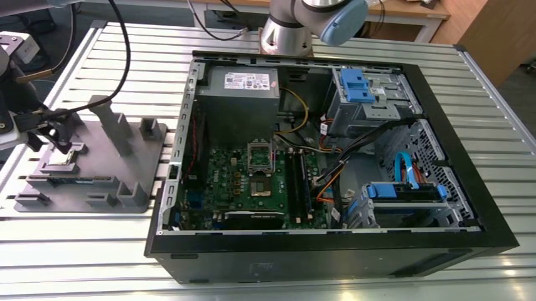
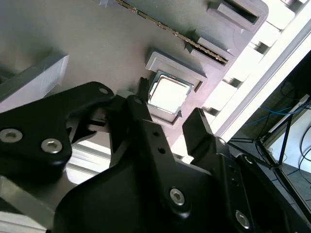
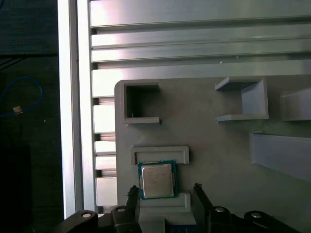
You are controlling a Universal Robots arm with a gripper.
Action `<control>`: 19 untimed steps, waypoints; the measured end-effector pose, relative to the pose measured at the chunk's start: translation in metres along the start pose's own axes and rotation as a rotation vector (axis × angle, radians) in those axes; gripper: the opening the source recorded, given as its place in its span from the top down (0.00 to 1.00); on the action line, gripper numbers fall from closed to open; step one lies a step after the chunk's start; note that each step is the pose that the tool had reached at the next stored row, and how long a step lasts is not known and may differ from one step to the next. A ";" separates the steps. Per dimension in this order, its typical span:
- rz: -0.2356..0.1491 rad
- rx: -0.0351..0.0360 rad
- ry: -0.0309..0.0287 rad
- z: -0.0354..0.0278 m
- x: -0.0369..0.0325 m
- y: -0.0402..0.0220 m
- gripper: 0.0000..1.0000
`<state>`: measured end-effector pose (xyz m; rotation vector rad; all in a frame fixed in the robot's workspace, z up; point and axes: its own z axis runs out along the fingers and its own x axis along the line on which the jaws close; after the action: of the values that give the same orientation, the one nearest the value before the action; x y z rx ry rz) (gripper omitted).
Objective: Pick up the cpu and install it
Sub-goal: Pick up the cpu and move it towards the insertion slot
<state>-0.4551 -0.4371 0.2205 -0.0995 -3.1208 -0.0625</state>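
Hovering gripper (image 3: 164,189) over cpu (image 3: 156,180), jaws apart

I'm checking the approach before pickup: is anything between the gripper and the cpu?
Nothing visible does. The cpu lies uncovered in its grey holder, and the open gripper hangs over it, one finger to each side.

In the exterior view we look down from high up on the open computer case (image 1: 335,257), with the grey holder plate (image 1: 92,166) at nine o'clock of it. In both wrist views we sit close above that plate and see the same cpu (image 2: 167,93) (image 3: 157,180).
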 end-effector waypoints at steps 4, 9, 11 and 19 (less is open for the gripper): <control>0.000 0.0000 -0.0001 0.0001 0.0000 0.0000 0.35; 0.000 -0.0003 -0.0005 0.0023 -0.0001 -0.0001 0.35; -0.001 -0.0001 -0.0002 0.0049 -0.0001 -0.0002 0.35; -0.032 -0.0003 -0.0006 0.0170 -0.0003 -0.0007 0.35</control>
<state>-0.4552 -0.4371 0.2035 -0.0498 -3.1232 -0.0635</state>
